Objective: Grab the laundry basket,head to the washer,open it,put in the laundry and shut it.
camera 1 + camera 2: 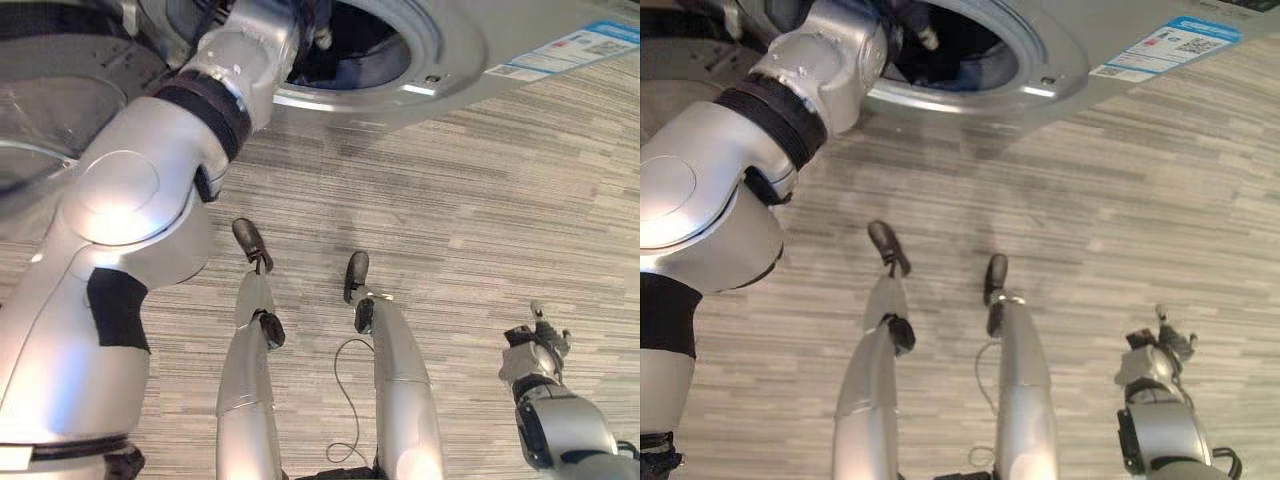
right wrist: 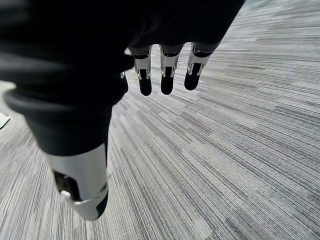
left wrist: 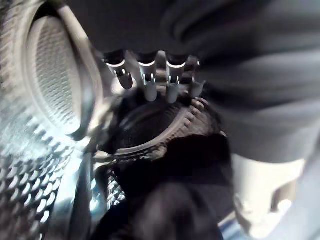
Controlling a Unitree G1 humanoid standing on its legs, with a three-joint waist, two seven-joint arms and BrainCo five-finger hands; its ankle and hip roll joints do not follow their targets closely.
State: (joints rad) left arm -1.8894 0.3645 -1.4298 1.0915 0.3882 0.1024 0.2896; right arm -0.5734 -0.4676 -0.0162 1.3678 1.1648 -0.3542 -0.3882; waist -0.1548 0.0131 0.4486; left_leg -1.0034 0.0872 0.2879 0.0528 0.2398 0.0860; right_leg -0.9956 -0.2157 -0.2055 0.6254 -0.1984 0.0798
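The washer [image 1: 470, 40] stands open, its round port [image 1: 950, 50] at the top of the eye views. My left arm reaches through the port into the drum. In the left wrist view my left hand [image 3: 150, 75] is inside, with relaxed fingers whose tips touch no laundry, next to the perforated steel drum wall [image 3: 30, 165]. My right hand [image 1: 535, 345] hangs low at my right side over the carpet. Its fingers [image 2: 162, 75] are straight and hold nothing.
The washer's glass door [image 1: 50, 110] is swung open to the left of my left arm. A blue and white label [image 1: 570, 50] sits on the washer's front panel. Grey striped carpet [image 1: 450, 220] runs from the washer back toward me.
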